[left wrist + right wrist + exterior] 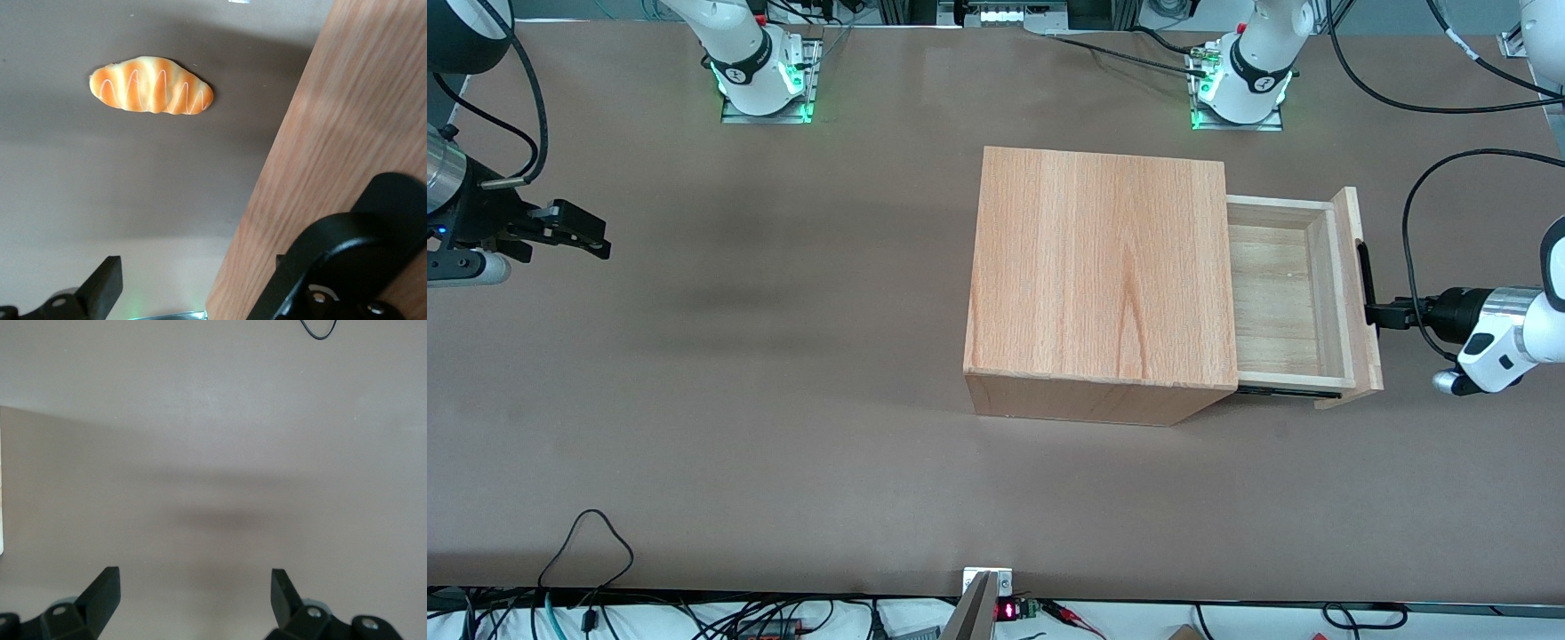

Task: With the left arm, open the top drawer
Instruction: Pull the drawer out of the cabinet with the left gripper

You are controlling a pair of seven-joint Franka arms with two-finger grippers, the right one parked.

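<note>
The top drawer [1276, 293] stands pulled partway out of the wooden box [1094, 276], toward the working arm's end of the table, and its pale plywood inside is bare. Its thick front panel [1352, 258] carries a black bar handle [1363, 280]. My left gripper [1380, 316] is in front of that panel, at the handle, with the white left arm [1507, 333] pointing it steeply down. In the left wrist view the gripper [198, 270] is open: one finger [103, 283] hangs over the table, the other is against the panel [333, 133] by the handle [400, 200].
An orange striped toy bread [152, 93] lies on the brown table in front of the drawer. The arm bases [1240, 80] stand at the table edge farthest from the front camera. Cables run along the nearest edge [591, 533].
</note>
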